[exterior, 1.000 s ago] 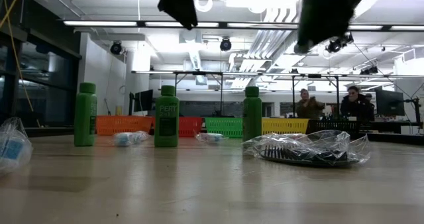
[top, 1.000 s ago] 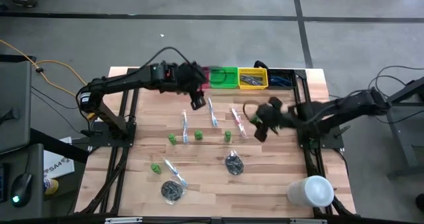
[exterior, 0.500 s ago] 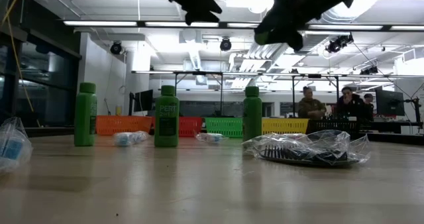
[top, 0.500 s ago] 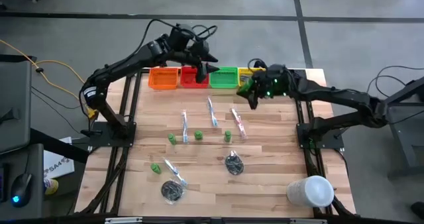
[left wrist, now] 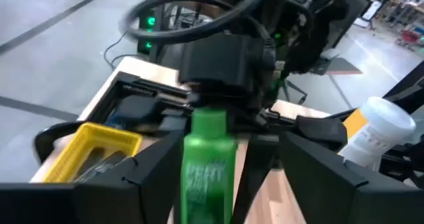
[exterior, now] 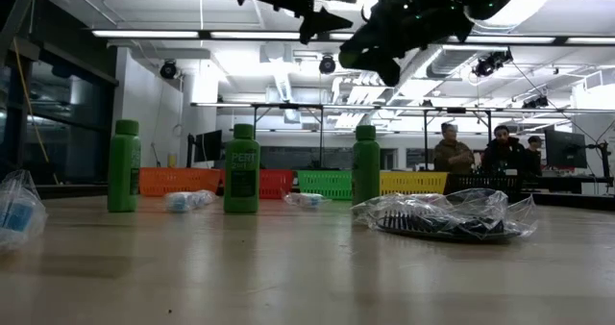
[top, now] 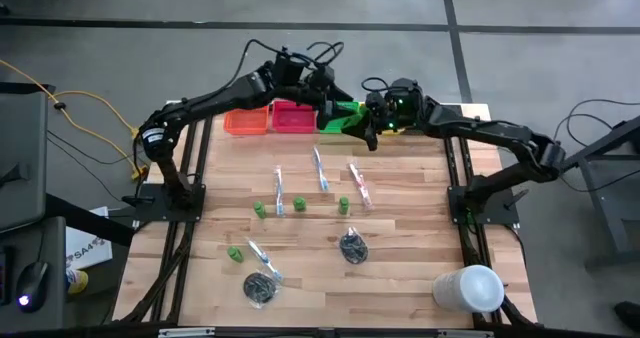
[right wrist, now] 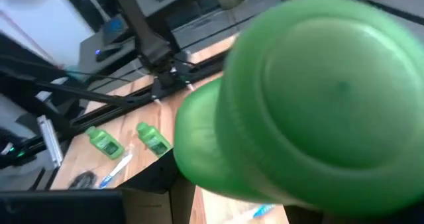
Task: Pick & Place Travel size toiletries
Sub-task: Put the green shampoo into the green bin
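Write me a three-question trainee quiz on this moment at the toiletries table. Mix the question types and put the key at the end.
1. True or false: the white cylinder lies in the middle of the table.
2. What does the right gripper hold? A) a comb B) a green bottle C) a toothbrush
3. In the high view, how many green bottles sit on the table top?

Key: 1. False: it stands at the near right corner. 2. B. 3. Four.
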Motion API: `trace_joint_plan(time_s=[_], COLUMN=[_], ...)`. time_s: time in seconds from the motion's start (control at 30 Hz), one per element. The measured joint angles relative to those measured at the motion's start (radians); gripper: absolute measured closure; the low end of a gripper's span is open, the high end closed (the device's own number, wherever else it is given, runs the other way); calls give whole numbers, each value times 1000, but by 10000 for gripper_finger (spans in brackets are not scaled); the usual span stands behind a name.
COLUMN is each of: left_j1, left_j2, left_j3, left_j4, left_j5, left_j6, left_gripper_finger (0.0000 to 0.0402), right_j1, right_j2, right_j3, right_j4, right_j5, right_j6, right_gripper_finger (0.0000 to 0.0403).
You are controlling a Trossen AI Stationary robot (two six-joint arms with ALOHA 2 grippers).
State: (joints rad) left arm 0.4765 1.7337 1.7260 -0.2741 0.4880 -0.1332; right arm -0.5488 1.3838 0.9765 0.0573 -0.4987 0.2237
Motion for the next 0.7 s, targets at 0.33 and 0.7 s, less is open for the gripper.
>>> trace_joint_plan(time_s=[0.33,0.7], left_j1=[-20,-69], left_j2=[6,16], left_j3=[0,1], left_j4=[-23,-66], left_j5=[-114,-104], left_j6=[-17,-13], left_gripper_finger=[101,101], right_j1=[10,43], right_j2=[45,45], right_j3=[34,35], right_j4=[-4,62], right_j5=[-59,-31], right_j6=[-53,-68], right_gripper_finger=[238,238])
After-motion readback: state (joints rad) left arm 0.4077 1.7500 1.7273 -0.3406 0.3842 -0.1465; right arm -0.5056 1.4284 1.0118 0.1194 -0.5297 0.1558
